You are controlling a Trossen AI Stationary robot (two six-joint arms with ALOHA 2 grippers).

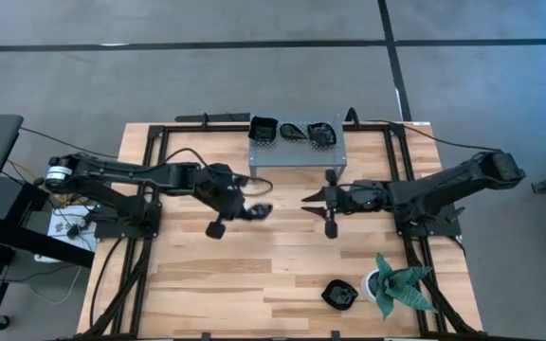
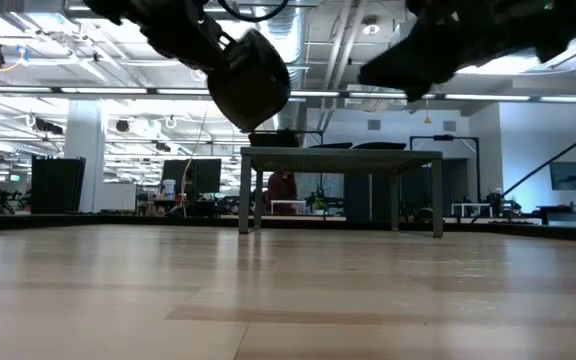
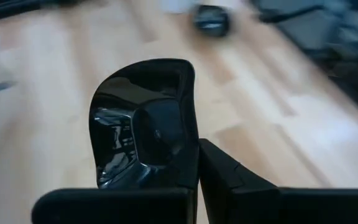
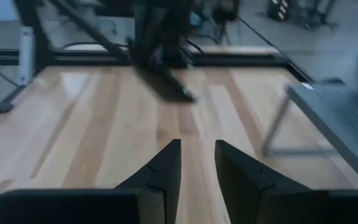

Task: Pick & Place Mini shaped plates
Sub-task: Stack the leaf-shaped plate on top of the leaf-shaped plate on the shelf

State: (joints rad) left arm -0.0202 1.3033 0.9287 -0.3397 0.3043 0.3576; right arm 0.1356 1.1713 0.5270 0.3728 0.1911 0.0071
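Right up close we have a glossy black mini plate (image 3: 145,140), squarish with rounded corners, pinched at its edge by the left gripper (image 1: 254,210), fingers (image 3: 241,180) clenched on it. We see it held in the air above the middle of the wooden counter (image 1: 207,284), just in front of the grey perforated shelf (image 1: 297,152). From table level the plate (image 2: 250,82) hangs well clear of the boards. Up on the shelf sit three more mini plates: a square one (image 1: 263,128), a leaf-like one (image 1: 292,131) and a wavy-rimmed one (image 1: 322,133). One more plate (image 1: 339,295) lies at the counter's near edge, just beside the green spiky plant (image 1: 401,284). Opposite, the right gripper (image 1: 313,202) hovers over the counter facing the left one, its fingers (image 4: 166,171) parted slightly, holding nothing.
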